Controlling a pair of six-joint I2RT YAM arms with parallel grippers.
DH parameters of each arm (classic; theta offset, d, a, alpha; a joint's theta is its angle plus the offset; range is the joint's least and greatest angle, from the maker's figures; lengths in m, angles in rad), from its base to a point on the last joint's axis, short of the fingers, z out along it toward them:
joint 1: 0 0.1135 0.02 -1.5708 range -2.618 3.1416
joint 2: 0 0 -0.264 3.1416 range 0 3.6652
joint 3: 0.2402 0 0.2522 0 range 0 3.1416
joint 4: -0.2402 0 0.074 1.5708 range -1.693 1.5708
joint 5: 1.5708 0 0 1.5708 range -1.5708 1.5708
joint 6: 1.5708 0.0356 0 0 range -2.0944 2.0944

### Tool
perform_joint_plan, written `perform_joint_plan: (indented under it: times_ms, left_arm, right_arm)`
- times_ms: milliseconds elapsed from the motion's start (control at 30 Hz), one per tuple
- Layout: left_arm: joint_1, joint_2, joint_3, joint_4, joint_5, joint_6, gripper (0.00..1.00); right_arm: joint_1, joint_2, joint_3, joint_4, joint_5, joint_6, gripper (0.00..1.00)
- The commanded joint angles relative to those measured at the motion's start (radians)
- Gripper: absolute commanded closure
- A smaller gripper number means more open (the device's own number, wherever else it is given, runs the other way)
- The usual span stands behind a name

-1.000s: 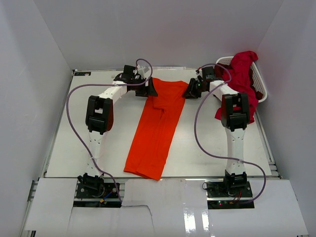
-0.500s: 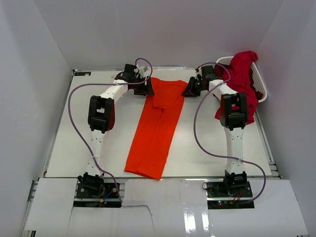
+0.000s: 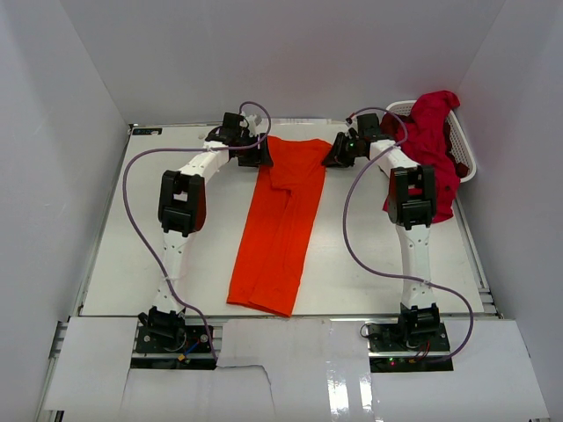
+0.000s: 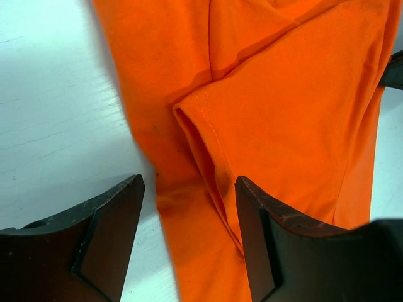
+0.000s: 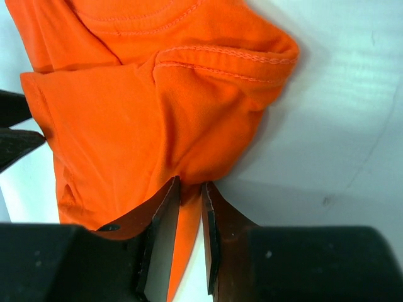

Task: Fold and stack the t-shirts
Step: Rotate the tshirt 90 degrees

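Left end effector (image 4: 189, 184) straddles orange t-shirt (image 4: 302, 113) edge; right end effector (image 5: 189, 184) pinches it.

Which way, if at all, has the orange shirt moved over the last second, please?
Yes. The shirt has been drawn slightly toward the far side: its near end now lies farther from the table edge.

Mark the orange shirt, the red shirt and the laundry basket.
orange shirt (image 3: 277, 230): top view, middle of its folded body.
red shirt (image 3: 437, 123): top view, the part draped over the basket.
laundry basket (image 3: 467, 156): top view, its right wall.
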Motion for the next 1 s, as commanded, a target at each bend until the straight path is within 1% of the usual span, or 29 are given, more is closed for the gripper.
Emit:
perform_joint_plan:
  times_ms: [0,133,400,533,567,733,900,967]
  left_arm:
    - [0.004,0.030,0.022,-0.022,-0.094,-0.016,0.30]
    - [0.004,0.044,0.033,-0.022,-0.138,-0.037,0.32]
    - [0.032,0.076,0.052,-0.045,-0.200,-0.106,0.32]
    - [0.042,0.079,0.052,-0.066,-0.215,-0.111,0.32]
    - [0.044,0.077,0.046,-0.077,-0.233,-0.114,0.31]
    - [0.059,0.054,0.003,-0.078,-0.264,-0.143,0.31]
    - [0.085,0.018,-0.052,-0.065,-0.287,-0.178,0.31]
    - [0.096,-0.011,-0.076,-0.042,-0.292,-0.194,0.30]
  right_arm:
    - [0.001,0.055,0.078,0.001,0.015,0.012,0.73]
    - [-0.004,0.098,0.141,0.010,0.001,0.025,0.74]
    - [-0.007,0.136,0.138,0.174,-0.052,0.093,0.73]
    - [-0.007,0.164,0.137,0.263,-0.100,0.165,0.73]
    - [-0.002,0.174,0.138,0.296,-0.120,0.192,0.73]
    - [0.012,0.188,0.141,0.344,-0.135,0.228,0.71]
    - [0.030,0.210,0.172,0.349,-0.150,0.237,0.71]
    - [0.030,0.205,0.171,0.349,-0.151,0.240,0.68]
